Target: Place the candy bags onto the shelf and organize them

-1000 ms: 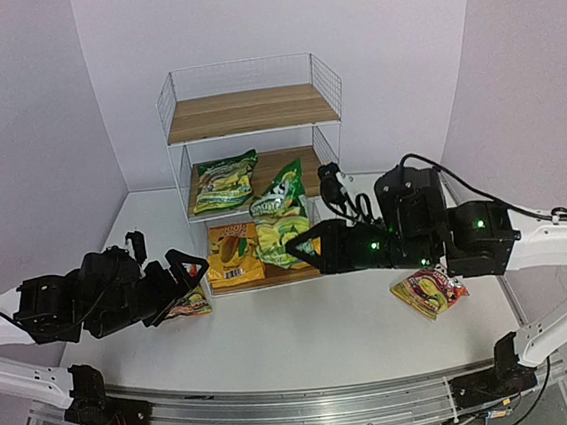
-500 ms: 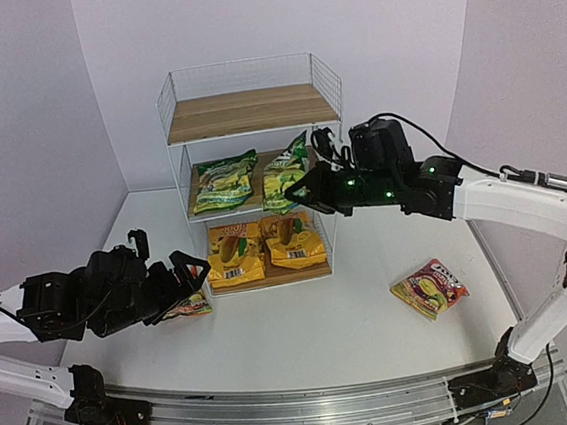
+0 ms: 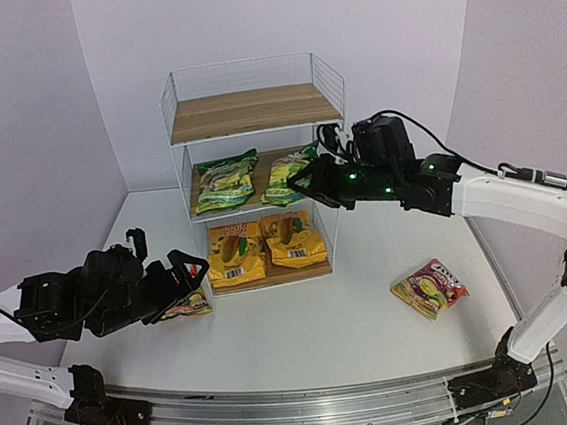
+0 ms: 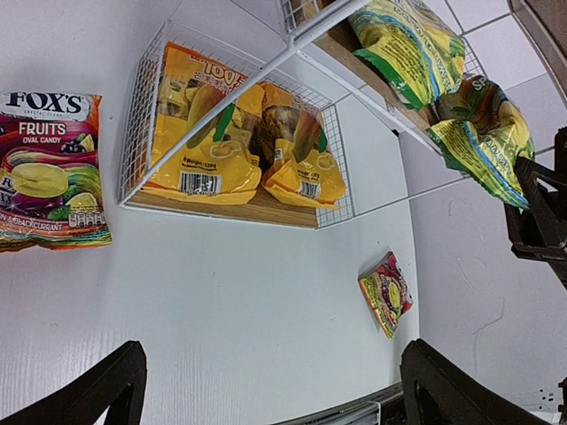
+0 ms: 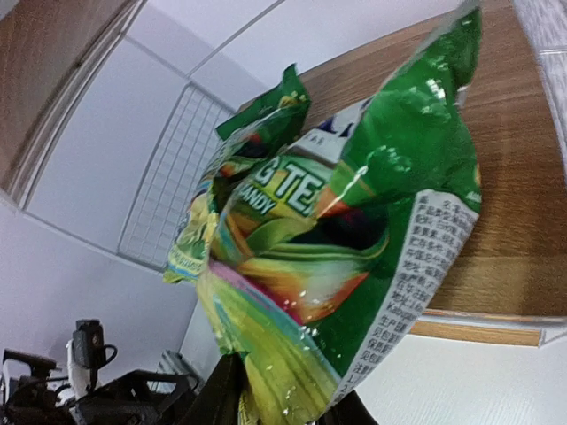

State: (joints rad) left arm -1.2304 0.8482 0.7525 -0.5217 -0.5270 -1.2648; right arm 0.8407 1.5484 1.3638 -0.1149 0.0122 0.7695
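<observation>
The shelf (image 3: 254, 112) stands at the back centre. My right gripper (image 3: 307, 178) is opening around a green candy bag (image 3: 287, 175) at the right side of the middle tier; in the right wrist view the bag (image 5: 345, 248) fills the frame above the gripper (image 5: 283, 409), over the wood board (image 5: 505, 168). Another green bag (image 3: 224, 181) lies on the middle tier's left. Two yellow bags (image 3: 234, 253) (image 3: 293, 240) lie on the bottom tier. A red bag (image 3: 186, 304) lies beside my open, empty left gripper (image 3: 185, 278). Another red bag (image 3: 430, 289) lies at the right.
The top tier of the shelf holds nothing. The left wrist view shows the red Fox's bag (image 4: 49, 168) on the white table (image 4: 230, 292), the shelf's wire mesh side (image 4: 142, 106) and the far red bag (image 4: 385, 292).
My right arm carried the green bag inward onto the middle tier. The left arm stayed still.
</observation>
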